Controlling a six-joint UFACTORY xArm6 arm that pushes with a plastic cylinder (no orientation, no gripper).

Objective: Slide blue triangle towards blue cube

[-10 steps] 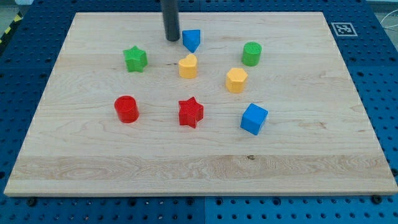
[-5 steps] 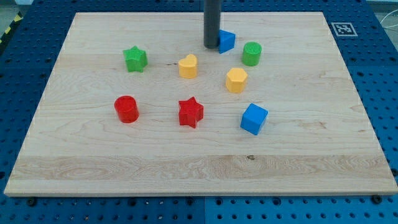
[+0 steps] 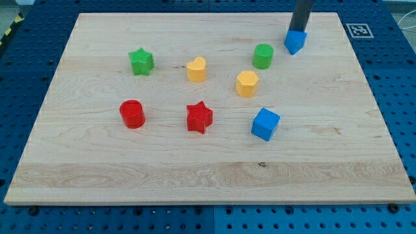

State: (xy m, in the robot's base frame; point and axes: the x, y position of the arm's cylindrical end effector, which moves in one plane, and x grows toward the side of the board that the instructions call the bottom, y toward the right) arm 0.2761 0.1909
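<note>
While the blue triangle (image 3: 295,42) sits in the upper right of the frame, near the top edge of the wooden board (image 3: 97,156), the blue cube (image 3: 265,124) lies well below it, a little right of centre. My tip (image 3: 297,31) is down at the triangle's upper edge, seemingly touching it from the top side. There is no claw here to open or close, just a plain rod, so nothing is gripped; the block can only be pushed.

Judged from this layout, the job is far from finished: the two blue blocks are well apart. The green cylinder (image 3: 262,56) is just to the triangle's left and the yellow hexagon-like block (image 3: 246,84) is below that, near the straight path down to the cube. What remains, I think, is a long push towards the frame's bottom and slightly left, kept clear of those two. With my tip above the triangle, it looks fairly well placed for that push.
</note>
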